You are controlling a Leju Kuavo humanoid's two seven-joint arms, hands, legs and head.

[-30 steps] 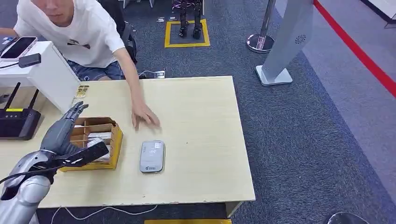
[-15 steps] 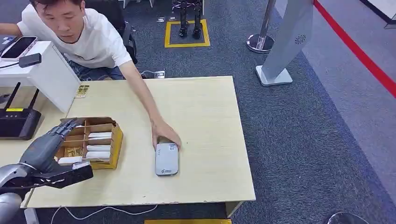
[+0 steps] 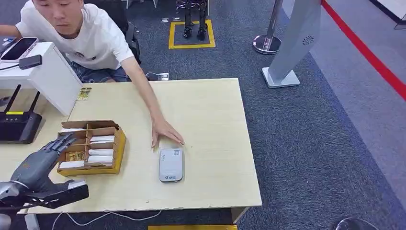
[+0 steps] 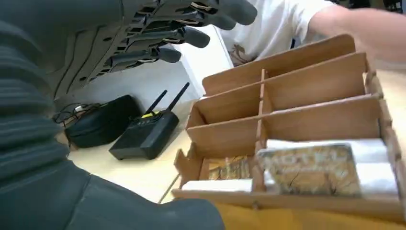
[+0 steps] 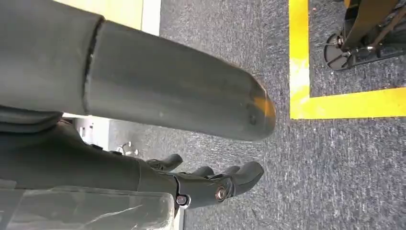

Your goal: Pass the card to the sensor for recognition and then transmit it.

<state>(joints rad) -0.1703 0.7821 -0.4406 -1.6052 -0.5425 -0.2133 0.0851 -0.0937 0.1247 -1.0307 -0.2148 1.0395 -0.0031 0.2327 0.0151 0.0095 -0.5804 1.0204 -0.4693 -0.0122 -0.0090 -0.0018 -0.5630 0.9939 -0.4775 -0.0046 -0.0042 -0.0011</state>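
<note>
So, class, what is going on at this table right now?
A humanoid robot's left hand hovers open beside a divided cardboard box of cards, holding nothing; no card has been picked yet. A person's hand rests on the wooden table just behind the grey card sensor, apparently not touching it. The robot's right hand hangs above the carpet with its fingers loosely apart, empty. A black router sits to the left.

The light wooden table [image 3: 210, 110] carries a divided cardboard box [image 3: 93, 147] near its left side. A grey sensor [image 3: 171, 165] lies flat beside it. A person's hand [image 3: 165, 132] rests on the table just behind the sensor.
</note>
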